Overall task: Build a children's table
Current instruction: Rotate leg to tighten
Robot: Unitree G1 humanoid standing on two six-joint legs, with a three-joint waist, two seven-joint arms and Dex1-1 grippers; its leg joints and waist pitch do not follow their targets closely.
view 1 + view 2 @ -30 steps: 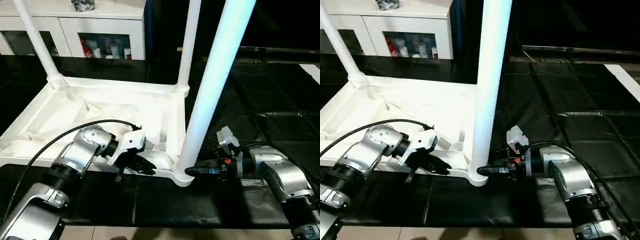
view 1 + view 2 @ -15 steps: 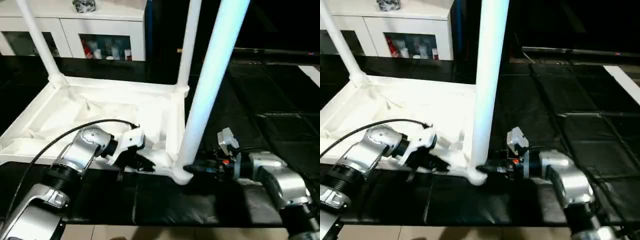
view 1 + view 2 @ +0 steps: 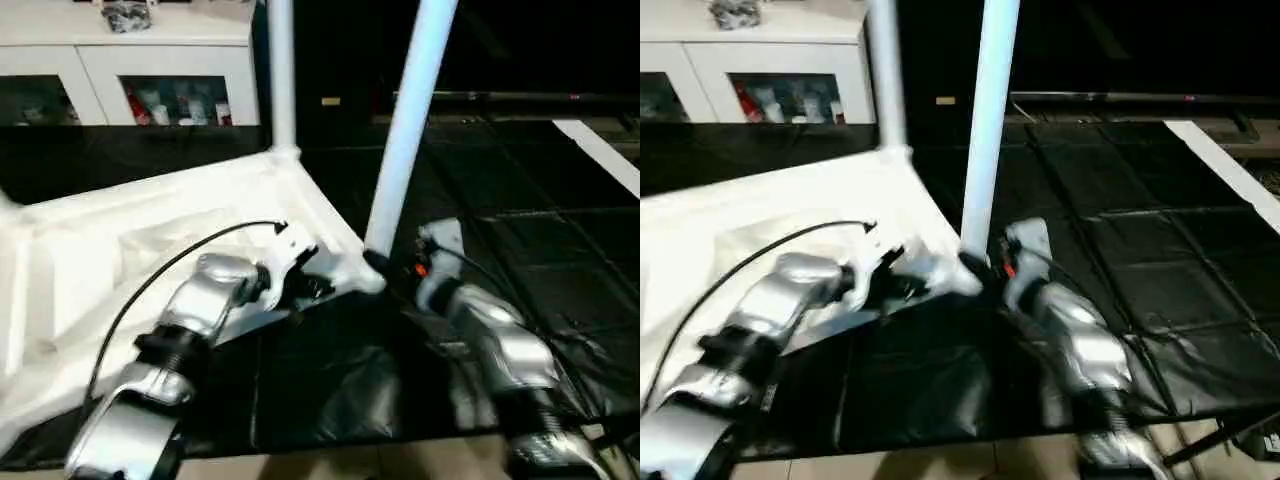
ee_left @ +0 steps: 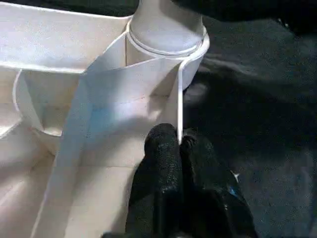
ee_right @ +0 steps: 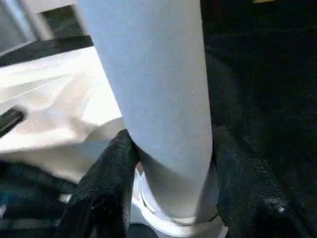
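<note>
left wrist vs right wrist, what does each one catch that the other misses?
Left wrist: the left gripper pinched shut on the thin side wall of the tabletop, with the ribbed underside beside it.

Right wrist: the right gripper with a finger on each side of the leg, gripping it just above the socket.

Both: that leg seated in the corner socket, white tabletop plastic and the black mat.

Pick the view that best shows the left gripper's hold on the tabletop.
Left wrist view: the left gripper pinches the tabletop rim near the leg socket. The eye views show the hold small and blurred.
</note>
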